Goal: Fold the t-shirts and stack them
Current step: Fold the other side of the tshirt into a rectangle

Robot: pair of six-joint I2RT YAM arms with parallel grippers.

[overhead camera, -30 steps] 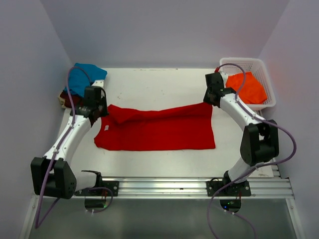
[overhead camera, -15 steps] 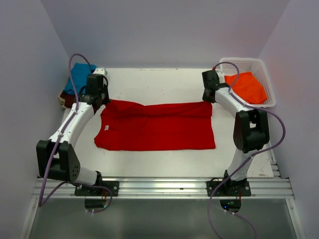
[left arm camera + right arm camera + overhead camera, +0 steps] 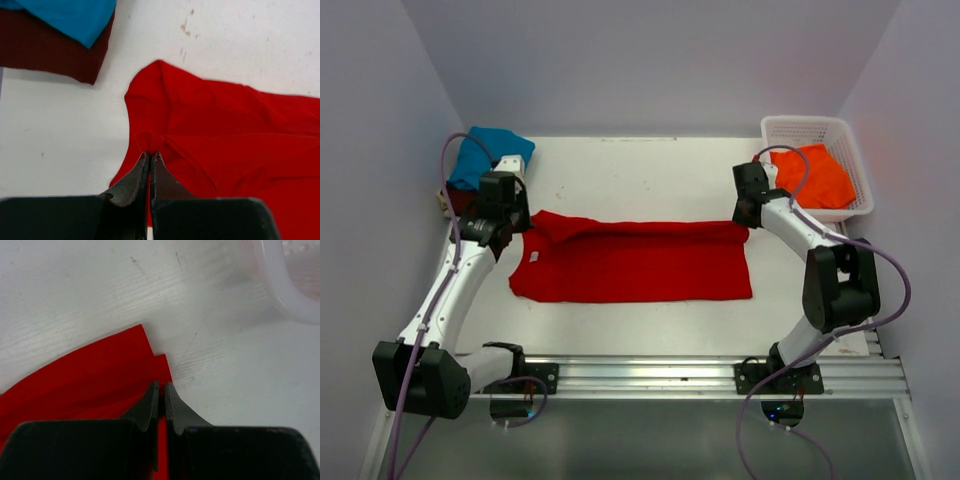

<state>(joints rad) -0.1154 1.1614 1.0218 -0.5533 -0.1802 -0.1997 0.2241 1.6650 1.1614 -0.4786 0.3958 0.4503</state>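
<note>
A bright red t-shirt (image 3: 635,262) lies spread across the middle of the table, its far edge folded over onto itself. My left gripper (image 3: 521,223) is shut on the shirt's far left corner; the left wrist view shows the jaws (image 3: 151,155) pinching red cloth (image 3: 225,145). My right gripper (image 3: 744,221) is shut on the far right corner; the right wrist view shows the jaws (image 3: 161,386) pinching red cloth (image 3: 90,375). A teal shirt (image 3: 485,155) lies on a dark maroon shirt (image 3: 455,199) at the far left. An orange shirt (image 3: 815,176) sits in the basket.
A white lattice basket (image 3: 807,122) stands at the far right corner; its rim (image 3: 295,290) shows in the right wrist view. The teal shirt (image 3: 70,15) and maroon shirt (image 3: 45,55) lie just beyond the left gripper. Grey walls enclose three sides.
Both grippers stayed at the far side with the shirt's edge, moving only a little: the left is slightly higher, the right slightly lower.
</note>
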